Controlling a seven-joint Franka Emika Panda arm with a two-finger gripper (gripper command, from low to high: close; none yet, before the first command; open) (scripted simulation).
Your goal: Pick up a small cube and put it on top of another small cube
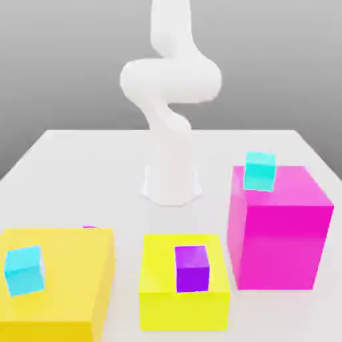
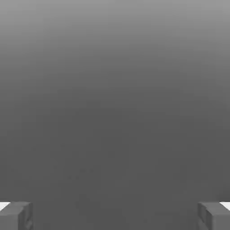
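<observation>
The bright cyan-blue small cube (image 1: 25, 270) rests on top of the big yellow block (image 1: 67, 287) at the exterior view's left. Behind that block's far edge a thin sliver of the small magenta cube (image 1: 89, 228) peeks out; the rest of it is hidden. In the hand view my gripper (image 2: 115, 215) is open, its two grey fingertips (image 2: 15, 215) far apart with nothing between them, facing a plain grey background. The white arm (image 1: 170, 100) rises from its base at the table's middle and leaves the picture at the top.
A greener turquoise small cube (image 1: 259, 171) sits on the big magenta block (image 1: 277, 234) at the exterior view's right. A small purple cube (image 1: 192, 268) sits on the smaller yellow block (image 1: 160, 294) in the front middle. The white table (image 1: 80, 174) stretches behind them.
</observation>
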